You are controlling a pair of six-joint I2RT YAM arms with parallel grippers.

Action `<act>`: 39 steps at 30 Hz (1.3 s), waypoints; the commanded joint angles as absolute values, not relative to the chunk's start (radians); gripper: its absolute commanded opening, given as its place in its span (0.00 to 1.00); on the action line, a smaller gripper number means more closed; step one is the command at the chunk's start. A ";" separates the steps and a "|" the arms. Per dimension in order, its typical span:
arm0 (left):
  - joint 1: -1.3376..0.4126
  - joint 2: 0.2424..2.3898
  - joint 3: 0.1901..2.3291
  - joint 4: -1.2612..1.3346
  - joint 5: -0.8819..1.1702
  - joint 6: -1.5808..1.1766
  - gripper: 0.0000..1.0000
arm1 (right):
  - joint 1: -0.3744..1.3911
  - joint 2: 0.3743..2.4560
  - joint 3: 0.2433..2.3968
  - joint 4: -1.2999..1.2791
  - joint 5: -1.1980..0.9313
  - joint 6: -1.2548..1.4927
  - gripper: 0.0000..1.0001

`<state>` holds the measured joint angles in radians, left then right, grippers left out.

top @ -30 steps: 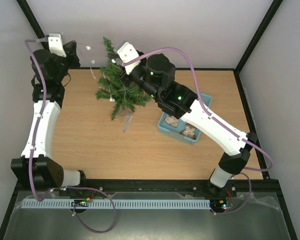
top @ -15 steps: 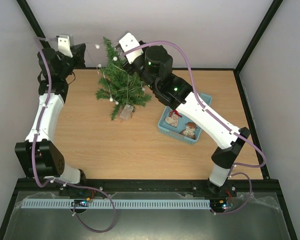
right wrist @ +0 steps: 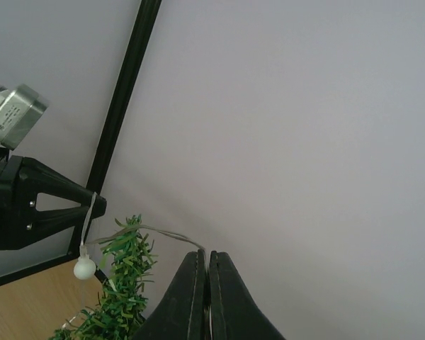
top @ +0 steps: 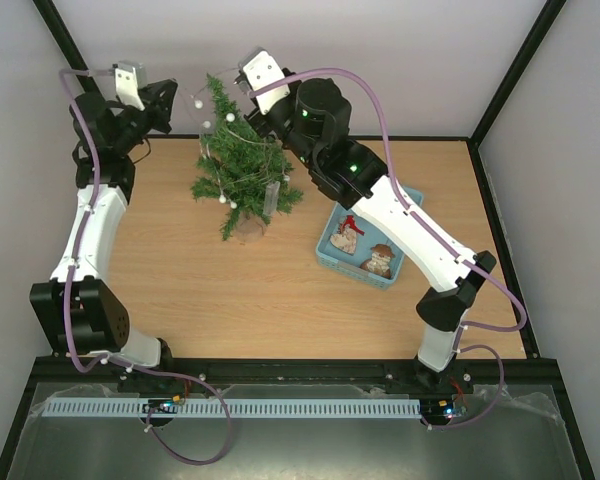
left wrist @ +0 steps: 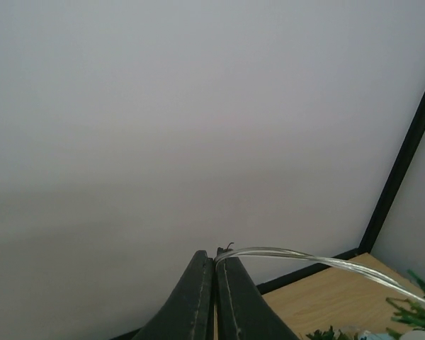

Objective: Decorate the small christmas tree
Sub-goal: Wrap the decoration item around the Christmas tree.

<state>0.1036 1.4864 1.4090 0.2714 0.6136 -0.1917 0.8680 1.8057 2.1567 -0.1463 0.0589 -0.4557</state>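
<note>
The small christmas tree (top: 242,170) stands on the wooden table at the back, dark green, on a brown base (top: 248,226). A thin clear light string (top: 202,100) with small white bulbs hangs around it and runs between both grippers over the treetop. My left gripper (top: 166,92) is raised at the tree's left, shut on the string (left wrist: 319,260). My right gripper (top: 242,77) is raised just right of the treetop, shut on the other part of the string (right wrist: 163,234). The right wrist view shows the treetop (right wrist: 124,273), a white bulb (right wrist: 84,267) and the left gripper (right wrist: 39,202).
A light blue plastic basket (top: 332,255) with several ornaments sits on the table right of the tree, under the right arm. Black frame posts and grey walls close the back and sides.
Both grippers have risen and moved toward the back, pulling the string up and over the treetop. The right arm has shifted a little over the basket, showing more of the ornaments.
</note>
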 commanded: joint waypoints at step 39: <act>0.085 1.662 1.456 0.273 0.542 -0.293 0.02 | 0.694 1.868 2.134 -0.265 0.140 -0.182 0.02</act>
<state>0.1059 1.6218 1.4158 0.3428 0.5968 -0.3389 0.7319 1.8847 2.1460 -0.1997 0.0933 -0.2596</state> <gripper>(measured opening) 0.028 0.018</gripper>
